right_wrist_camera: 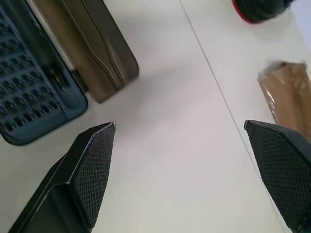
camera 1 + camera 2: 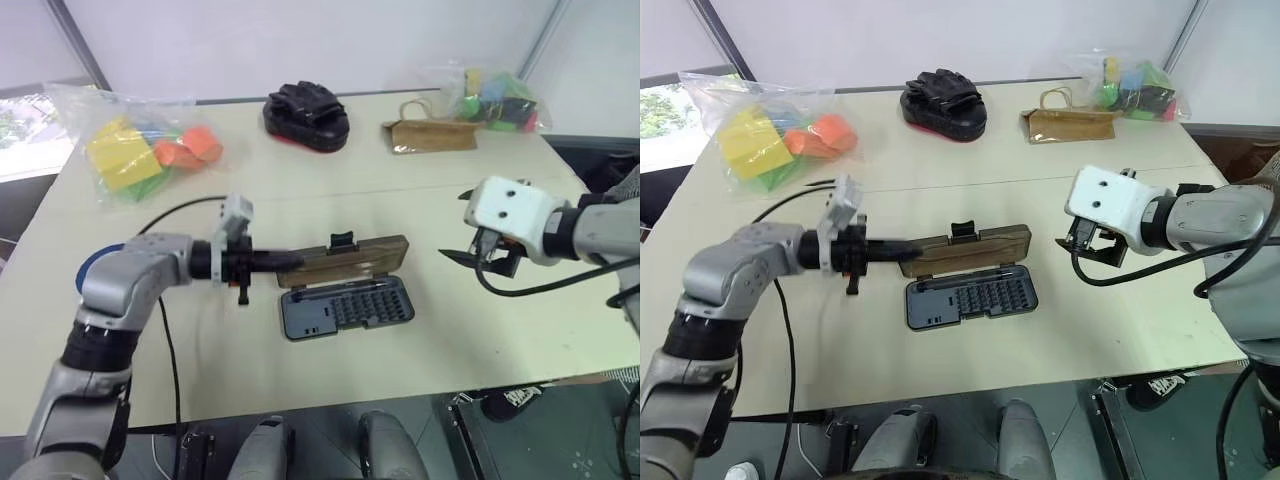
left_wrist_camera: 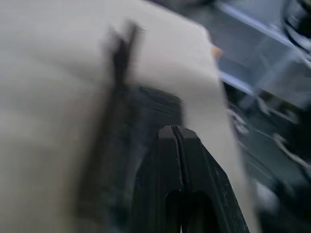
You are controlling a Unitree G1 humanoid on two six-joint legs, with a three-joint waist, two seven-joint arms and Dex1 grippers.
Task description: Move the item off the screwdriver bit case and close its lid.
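1. The flat dark blue-grey plastic screwdriver bit case (image 2: pixel 972 298) lies open at mid-table, near the front edge; no writing on it is legible.
2. Its translucent smoky-brown lid (image 2: pixel 968 251) stands raised behind the tray.
3. The left gripper (image 2: pixel 908 250), fingers clenched together, moves through the air above the lid's left end.
4. The right gripper (image 1: pixel 180 160) hangs released, fingers spread wide, beside the case.

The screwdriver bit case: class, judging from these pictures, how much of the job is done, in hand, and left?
Done: nothing lies loose on the screwdriver bit case; its bit rows are filled. In hand: the shut left tool is above the lid, which stands open behind the tray. The right tool is open above bare table, holding nothing. Left: swing the lid down and latch it.
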